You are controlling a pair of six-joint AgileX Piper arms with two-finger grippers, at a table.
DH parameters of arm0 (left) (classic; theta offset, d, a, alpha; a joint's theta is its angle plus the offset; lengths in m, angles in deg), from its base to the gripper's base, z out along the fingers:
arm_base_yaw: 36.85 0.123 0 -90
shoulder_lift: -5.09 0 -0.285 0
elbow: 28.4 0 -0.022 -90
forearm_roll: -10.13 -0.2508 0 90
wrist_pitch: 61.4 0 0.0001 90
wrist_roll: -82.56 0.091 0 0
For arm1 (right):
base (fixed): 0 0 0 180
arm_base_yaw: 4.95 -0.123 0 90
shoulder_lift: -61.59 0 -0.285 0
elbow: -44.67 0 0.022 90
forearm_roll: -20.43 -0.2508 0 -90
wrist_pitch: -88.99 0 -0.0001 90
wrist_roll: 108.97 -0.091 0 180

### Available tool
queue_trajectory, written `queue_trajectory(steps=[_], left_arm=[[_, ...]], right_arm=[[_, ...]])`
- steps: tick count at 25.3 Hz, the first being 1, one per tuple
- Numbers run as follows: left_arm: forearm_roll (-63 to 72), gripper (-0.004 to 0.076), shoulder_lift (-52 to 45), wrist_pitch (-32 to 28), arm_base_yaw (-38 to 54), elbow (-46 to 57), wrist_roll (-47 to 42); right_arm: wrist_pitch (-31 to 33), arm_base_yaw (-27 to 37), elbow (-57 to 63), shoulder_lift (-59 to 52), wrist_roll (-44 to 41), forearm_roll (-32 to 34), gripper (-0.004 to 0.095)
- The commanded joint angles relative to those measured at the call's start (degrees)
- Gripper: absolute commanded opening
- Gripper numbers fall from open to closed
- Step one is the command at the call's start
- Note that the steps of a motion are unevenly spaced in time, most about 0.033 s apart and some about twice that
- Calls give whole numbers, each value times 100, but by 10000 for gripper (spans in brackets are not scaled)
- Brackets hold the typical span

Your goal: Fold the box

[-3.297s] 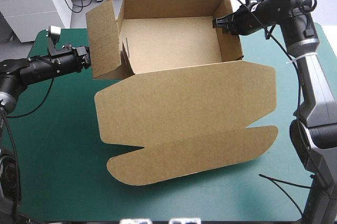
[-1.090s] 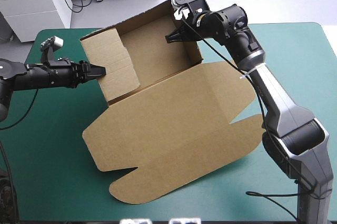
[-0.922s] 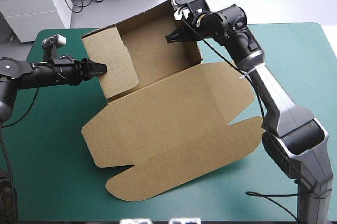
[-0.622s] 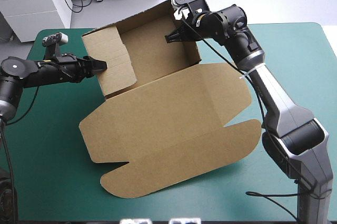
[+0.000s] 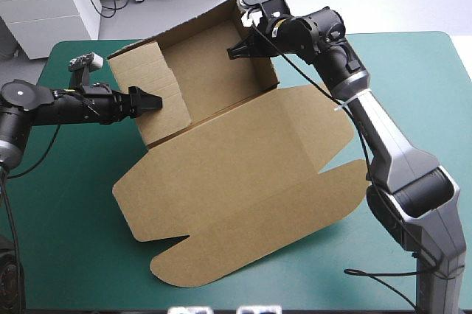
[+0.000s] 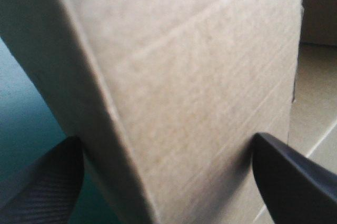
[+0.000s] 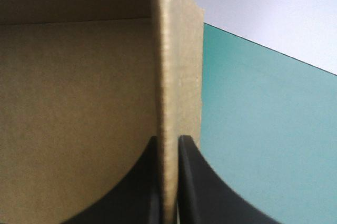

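Item: one brown box, near the middle of the teal-green table, its walls raised at the far end and its lid spread open toward the near edge. We log the right gripper pinched tight on the top edge of the right wall, board between its black fingers. The left gripper stands with fingers apart on either side of the left wall's folded corner; whether they touch the board we cannot quite tell.
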Motion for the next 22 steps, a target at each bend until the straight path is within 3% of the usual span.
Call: queue_trajectory(steps=[1, 3, 6, 10, 17, 20, 21, 22], left_arm=[[582, 638, -173, -185, -51, -169, -3], [571, 603, -173, -466, -51, -169, -62], [457, 446, -162, -749, -51, -169, -163], [47, 307, -162, -992, -51, -169, -163], [-18, 260, -162, -1344, -51, -169, -215], [-18, 97, -162, -1527, -51, -169, -298], [-18, 0, -162, -1577, -51, -169, -298], [-18, -5, -162, -1603, -51, -169, -271]], right_arm=[[-586, -64, -247, -349, -191, -753, -4], [-558, -64, -247, -349, -191, -828, -4], [-383, -64, -247, -349, -191, -838, -4], [-341, -64, -247, -349, -191, -1066, -4], [-126, -64, -247, -349, -191, -885, -4], [146, -64, -247, -349, -191, -614, -4], [231, -64, -247, -349, -191, -529, -4], [281, -64, -247, -349, -191, -476, -4]])
